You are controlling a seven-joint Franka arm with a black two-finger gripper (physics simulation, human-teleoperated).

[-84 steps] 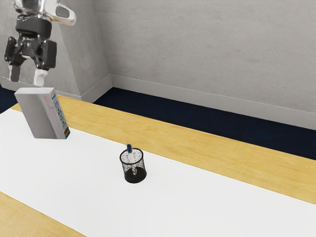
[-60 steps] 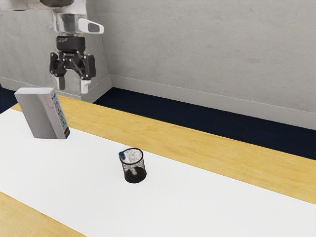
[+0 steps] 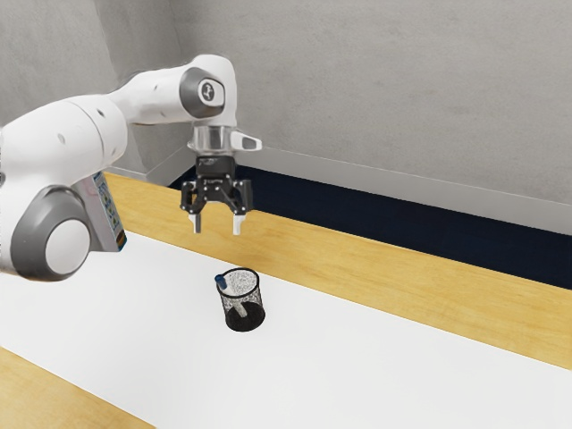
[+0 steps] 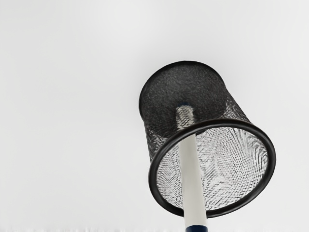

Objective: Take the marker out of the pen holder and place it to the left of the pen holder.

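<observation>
My gripper hangs in the air above the pen holder, its two fingers wide apart with nothing between them. Below it, the black mesh pen holder stands upright on the white surface. The marker leans inside it, its blue end poking past the rim on the exterior view's left. In the wrist view, the pen holder shows its round rim and dark base, and the white marker runs from the base out over the rim, with its blue end at the lower edge.
A grey box stands on the table at the exterior view's left, partly hidden behind the arm. White covering lies over the wooden table, around the pen holder.
My gripper has moved toward the exterior view's right and down, closer to the pen holder. The marker's blue end has tipped over to the rim's side at the exterior view's left.
</observation>
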